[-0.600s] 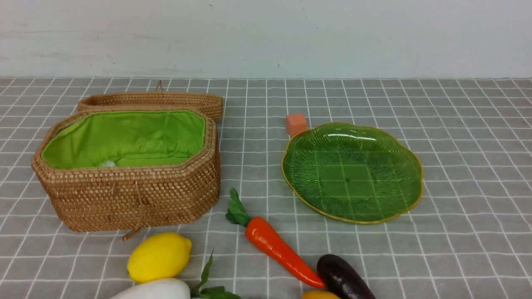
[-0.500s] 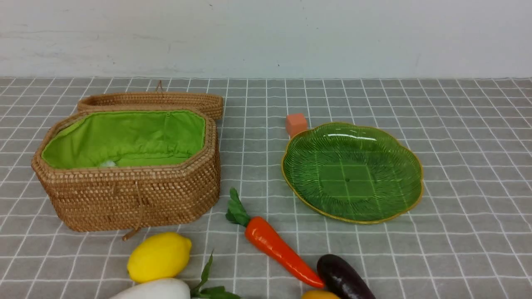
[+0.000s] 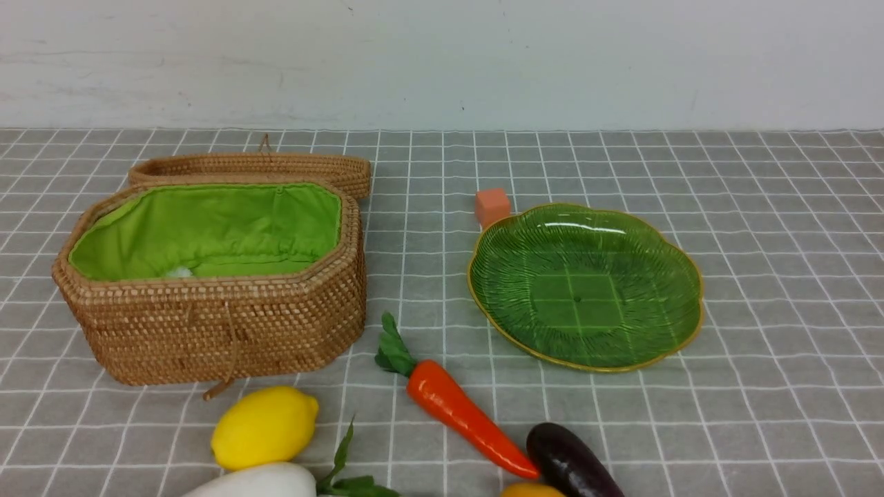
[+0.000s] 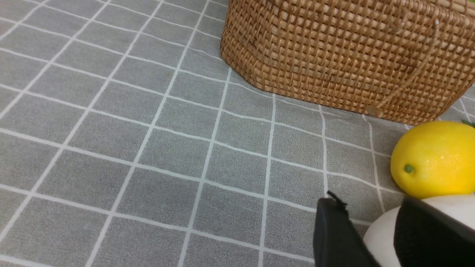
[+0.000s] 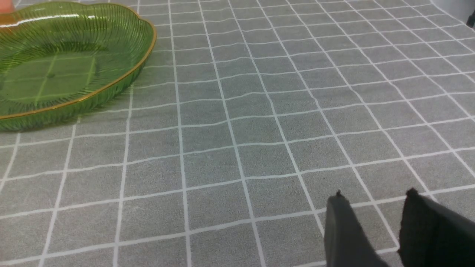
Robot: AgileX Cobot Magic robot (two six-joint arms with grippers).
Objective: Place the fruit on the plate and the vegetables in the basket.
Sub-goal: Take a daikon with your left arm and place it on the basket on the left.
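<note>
The open wicker basket (image 3: 207,331) with green lining stands at the left, and the empty green plate (image 3: 585,286) lies at the right. Along the near edge lie a yellow lemon (image 3: 264,426), a white radish (image 3: 255,482), an orange carrot (image 3: 463,414), a dark eggplant (image 3: 570,462) and a sliver of mango (image 3: 532,491). Neither gripper shows in the front view. My left gripper (image 4: 367,202) is open above the table, short of the radish and the lemon (image 4: 434,159). My right gripper (image 5: 374,193) is open over bare cloth, well away from the plate (image 5: 111,87).
The basket's lid (image 3: 255,169) lies behind the basket. A small orange cube (image 3: 492,206) sits at the plate's far left rim. A small white bit (image 3: 179,272) shows inside the basket. A grey checked cloth (image 3: 760,207) covers the table up to a white wall.
</note>
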